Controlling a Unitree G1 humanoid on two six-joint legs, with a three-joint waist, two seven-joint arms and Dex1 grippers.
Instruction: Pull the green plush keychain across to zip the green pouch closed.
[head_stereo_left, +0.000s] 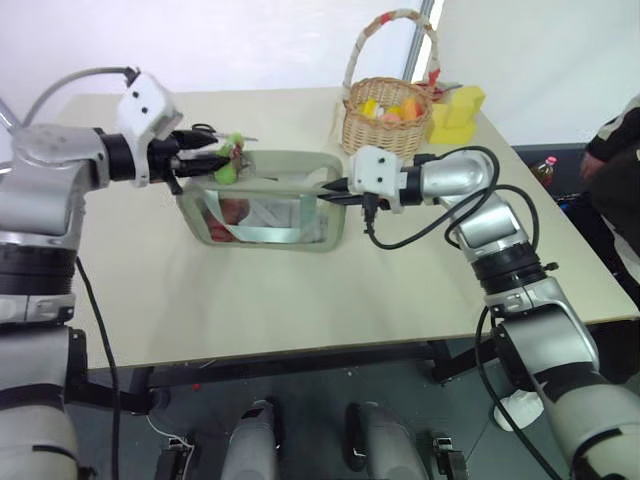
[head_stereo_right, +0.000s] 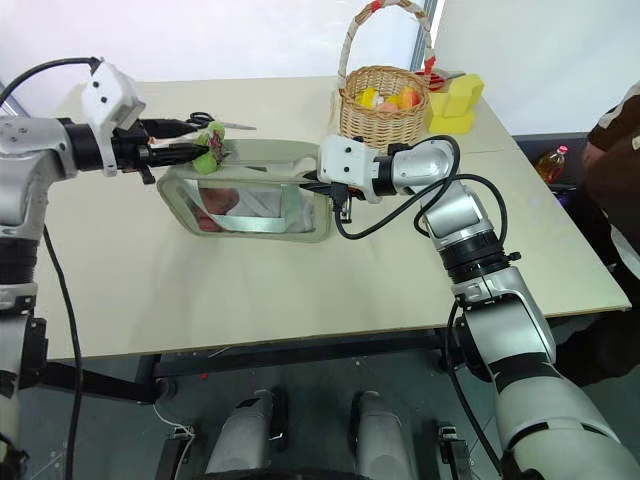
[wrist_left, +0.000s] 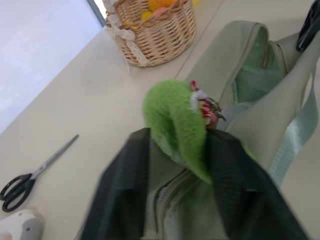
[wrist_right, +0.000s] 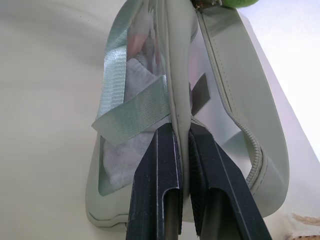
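Green pouch (head_stereo_left: 262, 205) centre frame on tabletop (head_stereo_left: 300, 300). Right end effector (head_stereo_left: 333, 190) clamps pouch's right-end rim. Left end effector (head_stereo_left: 215, 160) brackets green plush keychain (wrist_left: 175, 125) at pouch's upper-left, fingers parted. Zipper mostly open; pull remains.

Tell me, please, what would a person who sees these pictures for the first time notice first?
The eye goes first to the green plush keychain, bright lime between the fingers of the left gripper at the pouch's left end. Next comes the green pouch in the middle of the table, its right end pinched by the right gripper. Behind it, near the far right corner, stands a wicker basket with colourful things inside.
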